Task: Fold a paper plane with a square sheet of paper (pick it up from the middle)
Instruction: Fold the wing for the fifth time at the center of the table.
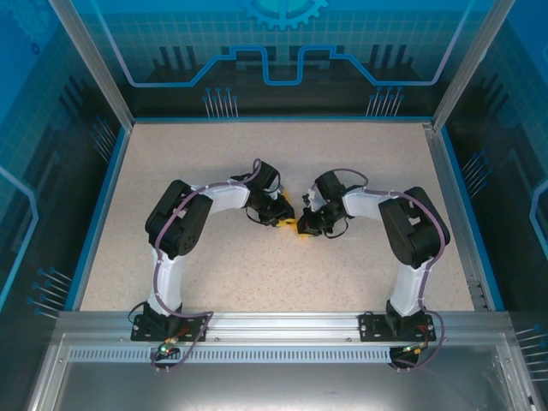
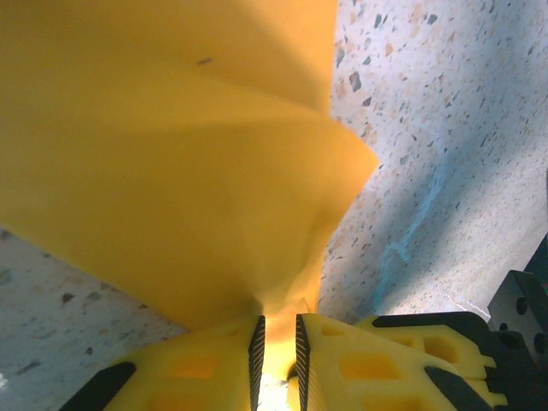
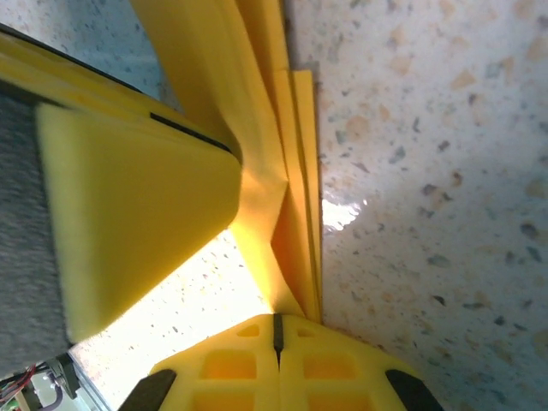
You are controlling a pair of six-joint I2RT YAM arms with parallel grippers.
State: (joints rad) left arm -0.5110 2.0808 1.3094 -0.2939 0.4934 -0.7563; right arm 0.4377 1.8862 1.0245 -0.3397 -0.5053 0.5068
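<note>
At the middle of the speckled table [image 1: 214, 274], the left gripper [image 2: 278, 330] and the right gripper [image 3: 276, 321] meet almost tip to tip, the left with its fingers part open around and the right with its fingers pinched tight on the folded orange-yellow paper [image 2: 171, 171], which spans between them in creased layers.
</note>
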